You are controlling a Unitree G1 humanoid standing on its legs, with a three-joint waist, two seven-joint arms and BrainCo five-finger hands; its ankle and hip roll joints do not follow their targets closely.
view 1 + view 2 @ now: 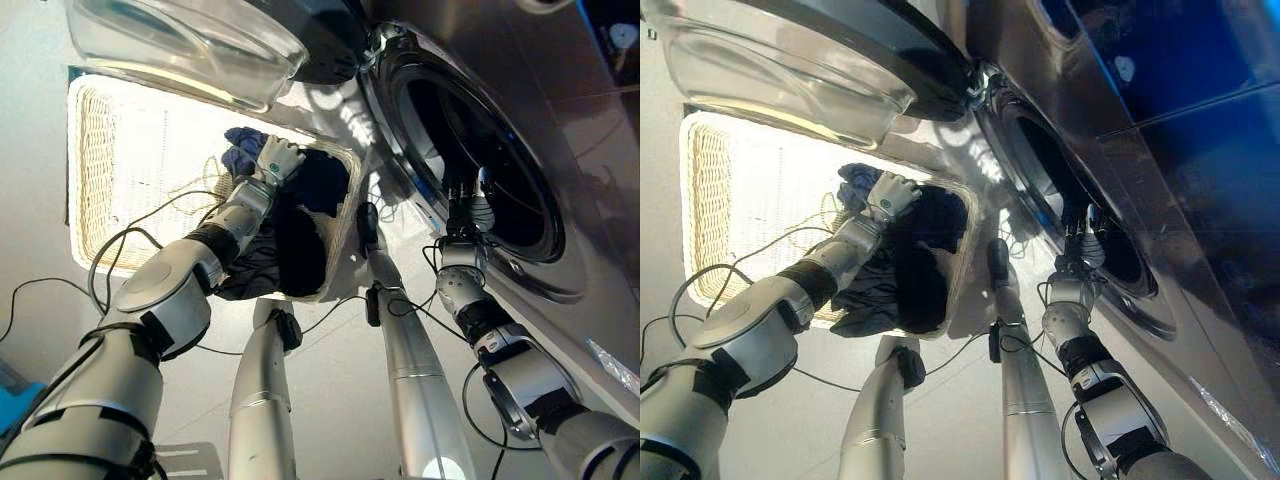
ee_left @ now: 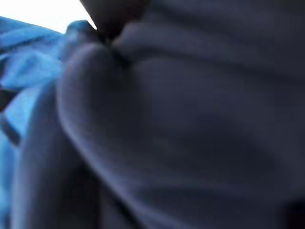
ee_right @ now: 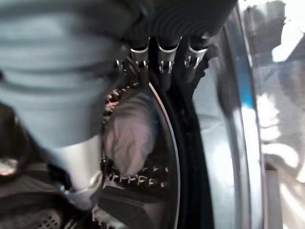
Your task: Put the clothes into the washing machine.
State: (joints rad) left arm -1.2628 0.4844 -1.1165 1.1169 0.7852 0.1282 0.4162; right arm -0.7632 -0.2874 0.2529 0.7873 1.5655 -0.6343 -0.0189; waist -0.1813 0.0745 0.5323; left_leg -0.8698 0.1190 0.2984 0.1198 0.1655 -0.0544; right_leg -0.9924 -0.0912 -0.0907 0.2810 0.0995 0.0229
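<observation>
down in the basket, my left hand rests on the pile of clothes, at the end of the basket nearest the washing machine. its fingers are in sight on top of the cloth, mostly curled. close up, my left wrist view shows folds of dark navy cloth with a bright blue piece beside them. the clothes lie heaped in that end of the woven basket, mostly dark, with a blue garment at the top of the heap just beside my hand.

my right hand is up at the rim of the machine's round opening, fingers straight and holding nothing, their tips against the dark door seal. inside the drum a pale piece of cloth lies. the glass door stands swung open above the basket.
</observation>
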